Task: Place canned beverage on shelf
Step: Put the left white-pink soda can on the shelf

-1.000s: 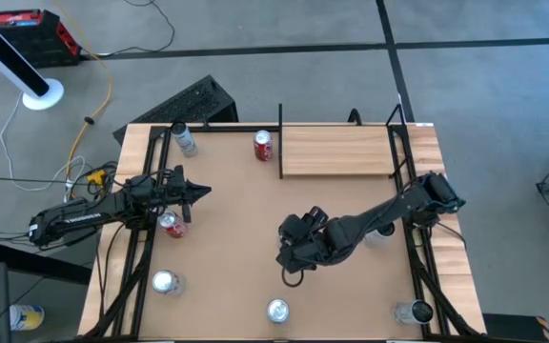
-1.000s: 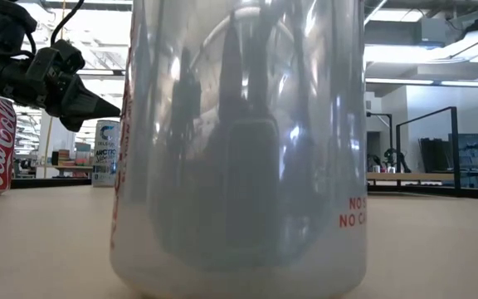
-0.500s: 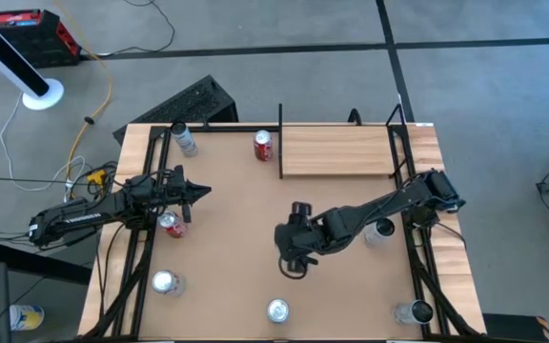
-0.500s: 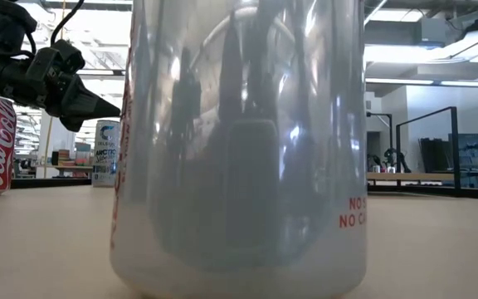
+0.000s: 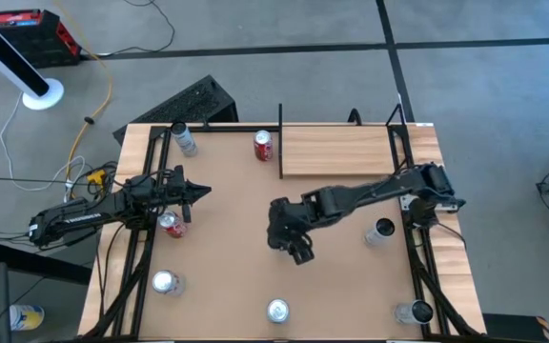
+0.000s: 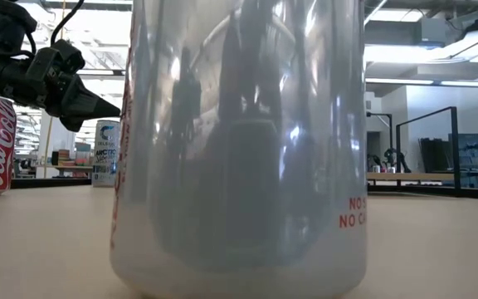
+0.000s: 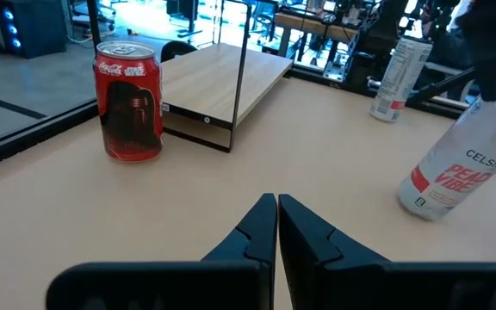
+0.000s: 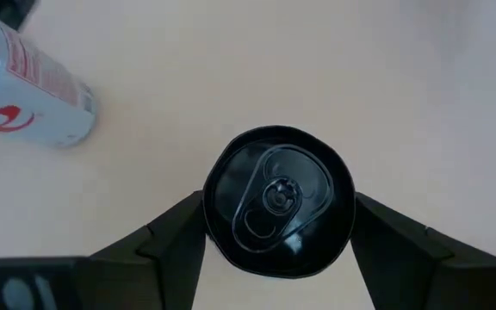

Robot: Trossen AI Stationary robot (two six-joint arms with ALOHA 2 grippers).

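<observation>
1. Your right pincer (image 8: 278, 250) sits mid-surface, its fingers (image 8: 175, 237) straddling a black-topped can (image 8: 279, 202); from the right wrist view they flank it closely, but you cannot tell whether they press it.
2. Your left pincer (image 7: 276, 226) waits at the left side of the surface, fingers pressed together on nothing.
3. The pale wood-grain shelf (image 5: 336, 151) lies at the far edge, a red cola can (image 5: 264, 145) standing just beside its black rail (image 5: 280, 141).

A pale can (image 6: 239, 149) is filling the low view, blocking the tabletop's (image 6: 40, 249) middle. Right gripper (image 5: 294, 243) is covering the black can (image 8: 279, 201) in the high view.
</observation>
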